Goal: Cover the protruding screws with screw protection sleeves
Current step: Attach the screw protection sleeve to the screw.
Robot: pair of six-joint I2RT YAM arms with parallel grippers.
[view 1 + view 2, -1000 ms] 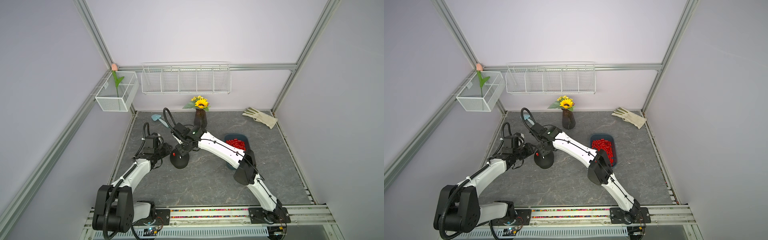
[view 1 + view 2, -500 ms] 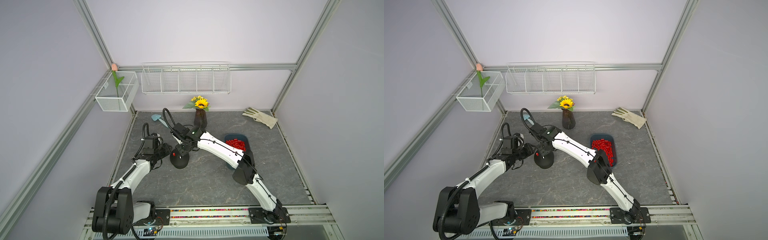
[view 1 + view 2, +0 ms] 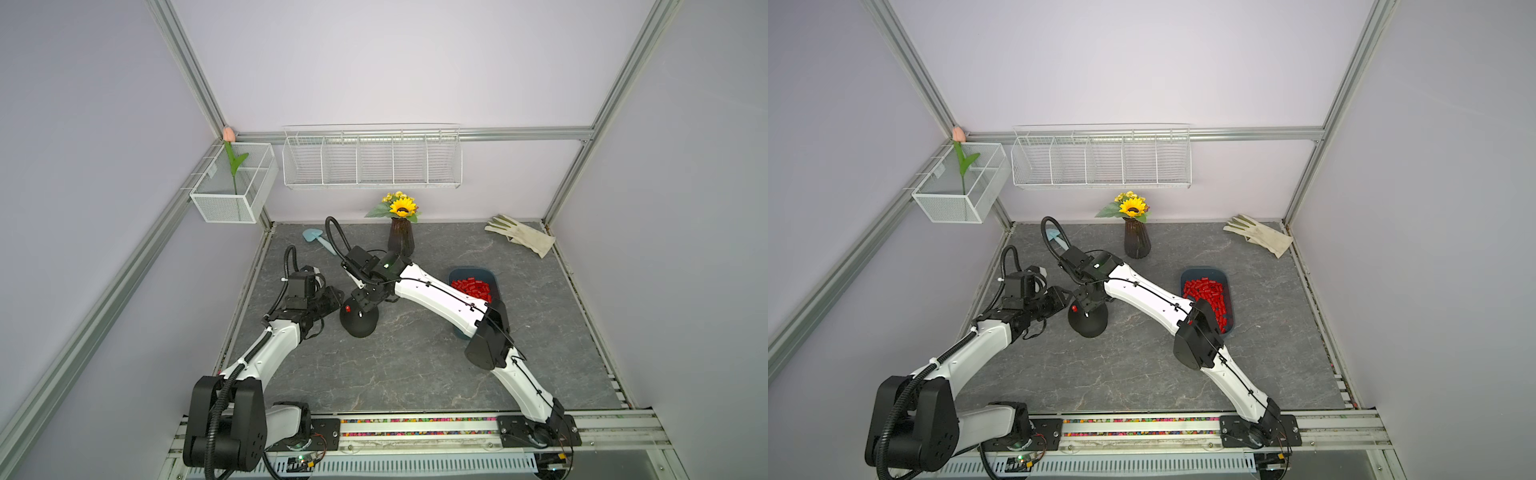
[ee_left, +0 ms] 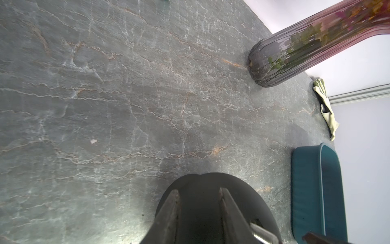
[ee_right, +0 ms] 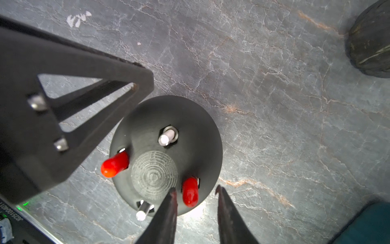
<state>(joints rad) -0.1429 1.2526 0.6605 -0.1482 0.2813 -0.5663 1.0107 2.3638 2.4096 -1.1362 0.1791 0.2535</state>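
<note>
Item: black rounded plastic dome (image 5: 166, 118), mid-tabletop (image 3: 415, 353).
Capped: two studs under bright red capsule-like plastic sleeves (image 5: 115, 164).
Bare: two silver metal studs (image 5: 166, 137).
Change: right gripper (image 5: 195, 189) fingers, pressed together a second ago, now spread beside the second sleeve (image 5: 190, 191); probably released and seated.
Left gripper (image 4: 198, 191): fingers part-spread over the dome, nothing pinched.
Stock: dark blue rectangular tray (image 3: 494, 276).

In both top views the right gripper (image 3: 366, 303) sits over the black dome (image 3: 358, 326) and hides its top. The bare screws (image 5: 166, 136) are too small to make out there. The right arm (image 3: 436, 297) covers part of the blue tray (image 3: 494, 277). A cable (image 3: 1042, 229) hides part of the blue scoop (image 3: 1054, 235). In the left wrist view the dome, the tray and the vase (image 4: 295, 52) run off the picture's edge. One screw (image 4: 260, 233) there is blurry.
</note>
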